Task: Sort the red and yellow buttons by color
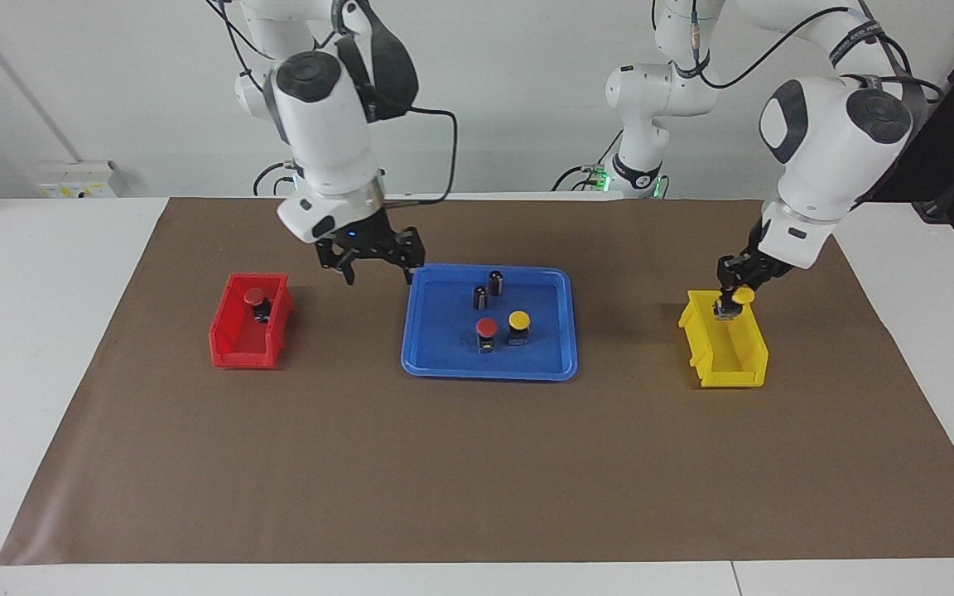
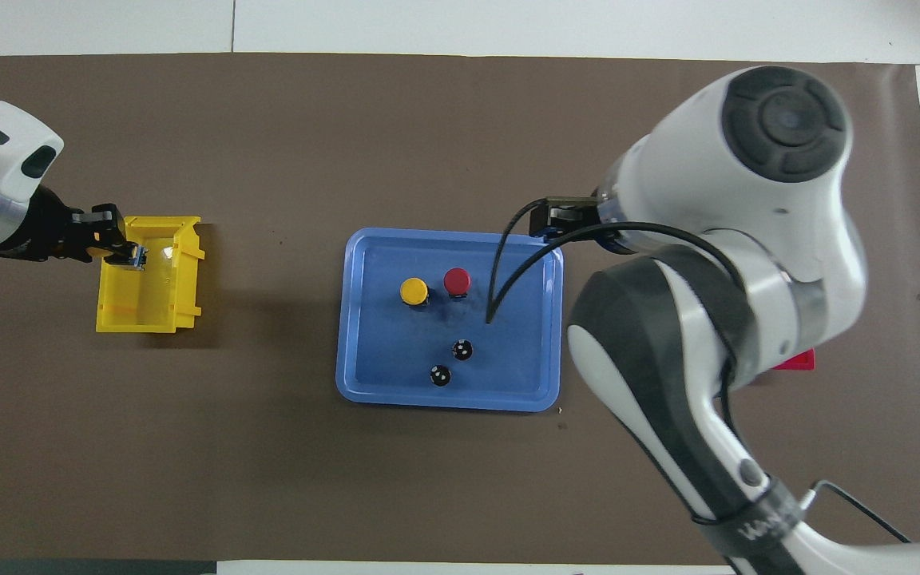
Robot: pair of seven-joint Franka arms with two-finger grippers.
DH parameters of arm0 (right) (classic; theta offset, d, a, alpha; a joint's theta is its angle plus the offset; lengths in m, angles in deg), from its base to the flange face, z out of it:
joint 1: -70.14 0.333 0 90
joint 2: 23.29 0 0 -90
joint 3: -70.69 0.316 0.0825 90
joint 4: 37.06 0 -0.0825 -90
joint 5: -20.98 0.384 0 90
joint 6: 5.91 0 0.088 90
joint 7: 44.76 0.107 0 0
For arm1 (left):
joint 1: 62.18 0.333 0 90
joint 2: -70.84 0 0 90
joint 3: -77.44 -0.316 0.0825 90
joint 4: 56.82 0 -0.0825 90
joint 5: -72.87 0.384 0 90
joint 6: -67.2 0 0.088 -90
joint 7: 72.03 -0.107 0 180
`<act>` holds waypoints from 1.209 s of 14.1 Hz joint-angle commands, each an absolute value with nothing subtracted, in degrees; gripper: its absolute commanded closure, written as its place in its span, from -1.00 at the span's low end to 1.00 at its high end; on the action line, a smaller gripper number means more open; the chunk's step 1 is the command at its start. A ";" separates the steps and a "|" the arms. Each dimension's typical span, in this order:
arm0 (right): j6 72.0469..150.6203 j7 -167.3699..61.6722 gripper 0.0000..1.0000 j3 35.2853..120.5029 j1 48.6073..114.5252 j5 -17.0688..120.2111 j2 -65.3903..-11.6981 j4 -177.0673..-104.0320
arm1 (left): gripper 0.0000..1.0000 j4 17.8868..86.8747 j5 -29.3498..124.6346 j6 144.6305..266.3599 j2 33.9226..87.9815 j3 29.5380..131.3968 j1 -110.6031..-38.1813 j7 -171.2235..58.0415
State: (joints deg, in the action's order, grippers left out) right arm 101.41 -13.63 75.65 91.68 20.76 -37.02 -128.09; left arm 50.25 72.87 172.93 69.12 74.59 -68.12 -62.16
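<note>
Our left gripper (image 1: pixel 731 303) is closed on a yellow button (image 1: pixel 739 296) and holds it in the mouth of the yellow bin (image 1: pixel 729 352), at the end of the bin farther from the robots. Our right gripper (image 1: pixel 373 258) hangs with its fingers spread and with nothing between them, above the brown mat (image 1: pixel 477 463) between the red bin (image 1: pixel 238 339) and the blue tray (image 1: pixel 444 360). In the red bin we see one red button (image 1: pixel 257 301) lying near the end closer to the robots. On the blue tray a second red button (image 1: pixel 486 332) and a second yellow button (image 1: pixel 518 325) stand just beside each other. Two dark cylinders (image 1: pixel 487 290) stand on the same tray, nearer to the robots than these buttons.
</note>
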 commanded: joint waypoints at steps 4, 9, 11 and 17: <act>108.52 -4.26 -1.00 75.53 97.90 17.47 -47.36 -122.67 | 0.97 61.56 73.13 181.80 72.15 75.24 -65.78 -64.47; 113.18 -2.84 -0.93 75.53 100.46 14.13 -50.27 -124.33 | 0.97 69.38 73.13 190.93 71.45 75.24 -65.69 -65.80; 114.93 -2.93 -0.80 75.61 100.73 14.13 -50.27 -126.26 | 0.90 70.01 73.13 192.53 71.19 75.24 -65.69 -65.88; 118.98 -3.37 -0.46 75.62 100.73 14.21 -48.96 -131.45 | -0.47 69.13 73.13 191.83 71.01 75.24 -65.43 -65.97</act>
State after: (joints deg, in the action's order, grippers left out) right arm 117.91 -3.42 75.41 100.94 15.16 -50.65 -128.92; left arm 68.39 72.87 191.43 69.55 74.75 -66.22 -65.20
